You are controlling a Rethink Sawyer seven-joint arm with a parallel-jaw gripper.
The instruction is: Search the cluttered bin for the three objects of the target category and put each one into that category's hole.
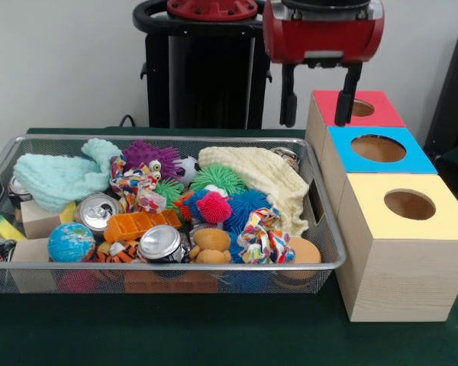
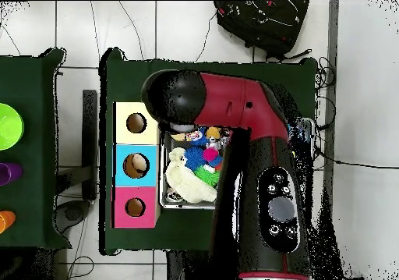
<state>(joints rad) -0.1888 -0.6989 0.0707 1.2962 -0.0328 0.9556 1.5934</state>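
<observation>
Nearest us stands the yellow-topped box point(image 1: 403, 263), its hole point(image 1: 409, 204) dark and round; beside it we see the bin point(image 1: 175, 268), crowded; one spotted cloth knot point(image 1: 264, 238) lies at its near right, another point(image 1: 137, 187) left of centre among pom balls and cans; the gripper point(image 1: 317, 102) hangs above the bin's near right corner, beside the yellow-topped box, fingers apart, holding nothing.

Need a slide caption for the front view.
Open pincer hangs empty above the cluttered bin, beside the yellow-topped box.
</observation>
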